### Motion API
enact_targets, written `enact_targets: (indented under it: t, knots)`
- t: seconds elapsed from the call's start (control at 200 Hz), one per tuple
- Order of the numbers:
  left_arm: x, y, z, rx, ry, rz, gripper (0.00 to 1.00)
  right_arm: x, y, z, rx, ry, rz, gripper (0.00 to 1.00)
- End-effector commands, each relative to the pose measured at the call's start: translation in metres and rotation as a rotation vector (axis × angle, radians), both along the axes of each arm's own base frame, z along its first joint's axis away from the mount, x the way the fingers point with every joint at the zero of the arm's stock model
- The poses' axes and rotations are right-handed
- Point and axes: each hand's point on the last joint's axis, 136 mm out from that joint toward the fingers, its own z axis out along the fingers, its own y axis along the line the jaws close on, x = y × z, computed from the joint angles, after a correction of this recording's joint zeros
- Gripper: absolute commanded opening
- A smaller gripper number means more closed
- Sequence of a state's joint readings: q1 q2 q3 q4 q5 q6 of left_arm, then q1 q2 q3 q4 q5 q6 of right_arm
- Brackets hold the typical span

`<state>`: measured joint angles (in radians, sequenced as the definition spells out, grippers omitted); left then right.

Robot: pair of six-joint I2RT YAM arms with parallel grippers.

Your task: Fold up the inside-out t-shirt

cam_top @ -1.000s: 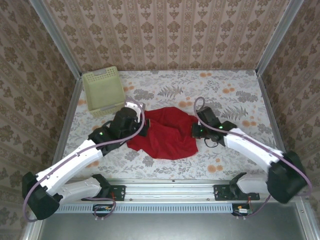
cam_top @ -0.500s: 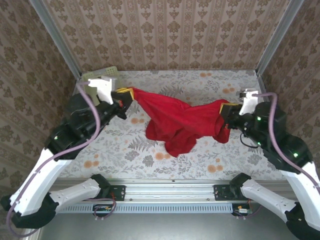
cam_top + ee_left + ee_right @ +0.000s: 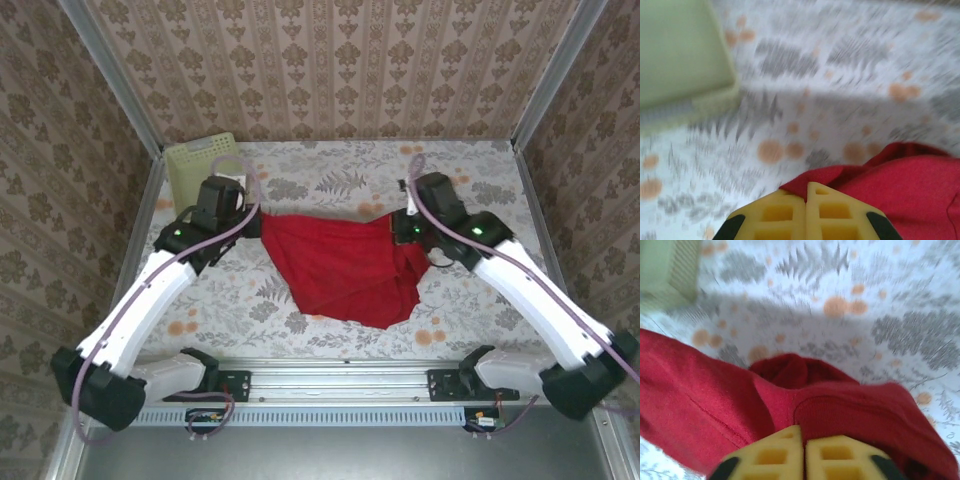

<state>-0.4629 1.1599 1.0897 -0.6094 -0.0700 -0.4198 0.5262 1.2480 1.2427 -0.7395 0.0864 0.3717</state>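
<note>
Inside-out t-shirt [image 3: 340, 265] stretched between two arms over the flowered table [image 3: 480, 300].
The shirt lies mid-table, its far edge pulled straight from arm to arm and the rest sagging toward the near edge. A pale green basket [image 3: 195, 170] sits in the far left corner. The left gripper [image 3: 806, 187] and right gripper [image 3: 803, 432] each pinch red cloth, fingers together.

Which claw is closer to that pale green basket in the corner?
Left. The left claw sits close by the pale green basket, pinching one corner of the red t-shirt; the right claw holds the other corner, across the shirt from the basket.
</note>
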Motion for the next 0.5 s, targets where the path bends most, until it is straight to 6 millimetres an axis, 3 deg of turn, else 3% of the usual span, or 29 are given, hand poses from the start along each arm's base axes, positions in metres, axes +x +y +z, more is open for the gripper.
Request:
enact_targets:
  t: [0.0,0.085,0.205,0.405,0.495]
  knots:
    - [-0.005,0.01,-0.016,-0.077,0.084,0.056,0.0,0.015,0.019,-0.01,0.035,0.013,0.052,0.38]
    - [-0.005,0.02,-0.033,-0.065,0.131,0.091,0.0,0.024,0.009,-0.019,-0.008,0.026,0.032,0.49]
    - [-0.008,0.028,-0.052,-0.057,0.172,0.114,0.0,0.03,-0.019,-0.033,-0.002,0.043,-0.033,0.52]
    - [-0.009,0.031,-0.07,-0.053,0.2,0.124,0.0,0.03,-0.054,-0.092,0.016,0.17,-0.151,0.53]
    - [-0.009,0.032,-0.072,-0.052,0.201,0.126,0.0,0.029,-0.059,-0.112,0.024,0.206,-0.174,0.56]
